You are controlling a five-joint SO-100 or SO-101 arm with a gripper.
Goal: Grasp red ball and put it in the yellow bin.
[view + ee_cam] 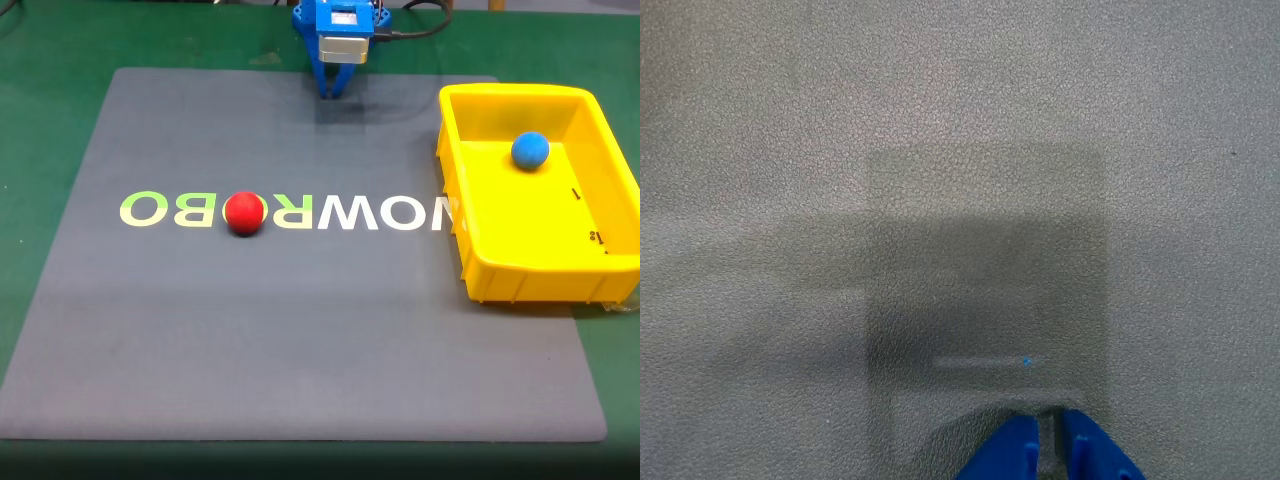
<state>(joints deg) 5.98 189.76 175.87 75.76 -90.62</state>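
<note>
The red ball (244, 213) rests on the grey mat's lettering, left of centre in the fixed view. The yellow bin (500, 265) stands at the right edge of the mat with a blue ball (530, 150) inside it. My blue gripper (331, 93) hangs at the mat's far edge, well behind the red ball and left of the bin. In the wrist view the gripper (1052, 425) enters from the bottom, its two blue fingertips (1005, 455) nearly touching with nothing between them, over bare mat.
The grey mat (300, 330) lies on a green table (40, 60). White and yellow-green letters (350, 212) run across the mat's middle. A black cable (420, 28) leads off behind the arm.
</note>
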